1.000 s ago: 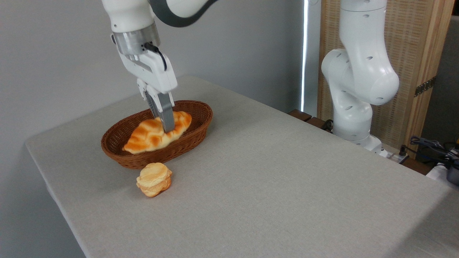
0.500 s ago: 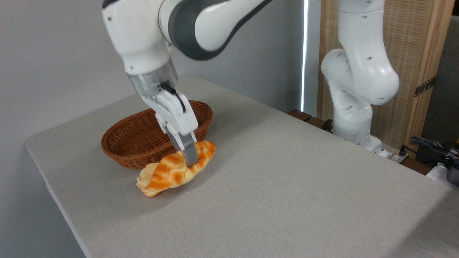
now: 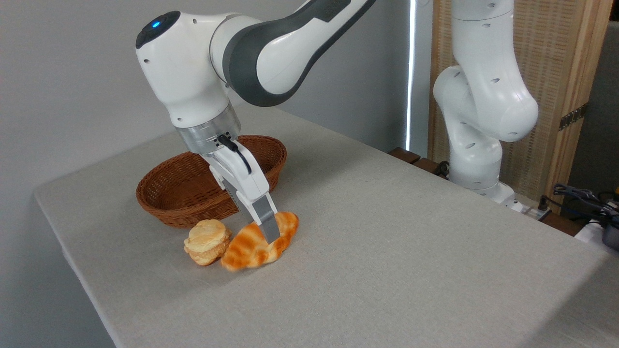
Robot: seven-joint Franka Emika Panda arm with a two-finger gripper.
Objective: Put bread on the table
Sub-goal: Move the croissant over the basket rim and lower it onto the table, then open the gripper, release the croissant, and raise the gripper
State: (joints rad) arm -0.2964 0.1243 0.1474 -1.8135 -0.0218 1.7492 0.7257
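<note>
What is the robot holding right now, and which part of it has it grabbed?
The gripper holds the bread, its fingers pinching the loaf across its middle. The loaf is low over the table, beside the small bun.

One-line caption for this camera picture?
Gripper lowers braided bread onto the table, beside a bun.

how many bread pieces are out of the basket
2: the braided bread in the tool, low over the table, and the small round bun beside it. None visible in the basket.
</note>
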